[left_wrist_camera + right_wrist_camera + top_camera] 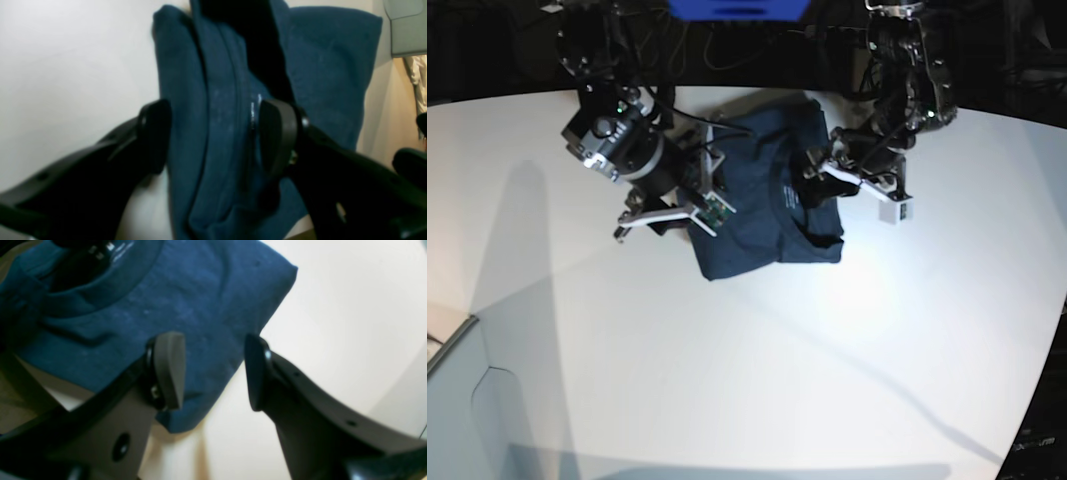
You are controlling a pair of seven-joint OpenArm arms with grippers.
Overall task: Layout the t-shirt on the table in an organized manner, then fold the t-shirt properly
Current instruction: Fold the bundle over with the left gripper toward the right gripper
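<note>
Base view shows the table — white and broad — with the t-shirt lying as a compact folded bundle up toward 12 o'clock, collar opening facing up. My two arms flank it, one at its 9 o'clock, the other at its 3 o'clock. My left gripper stands wide, its pads either side of a raised ridge of navy folds, not pressed shut on it. My right gripper is parted too — it hovers over the bundle's corner and bare table, holding nothing.
</note>
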